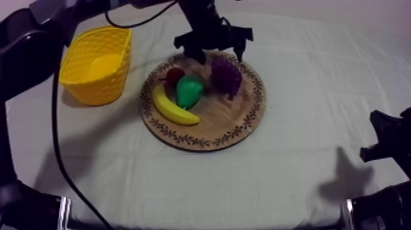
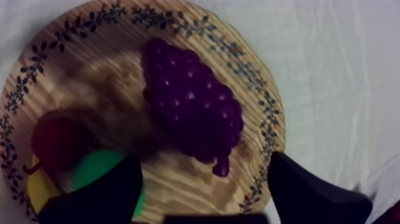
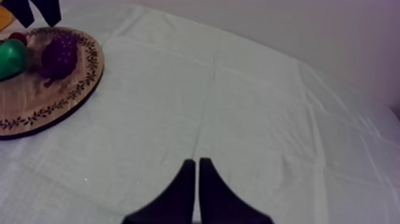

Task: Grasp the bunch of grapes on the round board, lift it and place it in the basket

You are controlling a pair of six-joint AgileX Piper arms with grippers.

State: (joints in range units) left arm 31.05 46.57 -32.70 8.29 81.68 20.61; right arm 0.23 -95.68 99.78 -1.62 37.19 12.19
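The purple bunch of grapes (image 1: 226, 76) lies on the right half of the round wooden board (image 1: 232, 125), with its stem pointing toward the front. My left gripper (image 1: 218, 52) hovers over the board's far edge, just behind the grapes, and it is open. Seen from the left wrist, the grapes (image 2: 193, 107) sit on the board (image 2: 77, 65) ahead of the spread black fingers (image 2: 309, 187), with nothing between them. The yellow basket (image 1: 98, 64) stands at the left of the board. My right gripper (image 3: 197, 164) is shut on nothing over bare cloth, raised above the table's right side (image 1: 385, 137).
A green pear (image 1: 188, 90), a banana (image 1: 174, 109) and a small red fruit (image 1: 174, 74) share the board's left half, close to the grapes. From the right wrist, the board (image 3: 59, 101) with grapes (image 3: 58, 55) and pear (image 3: 11, 58) lies far off across the cloth.
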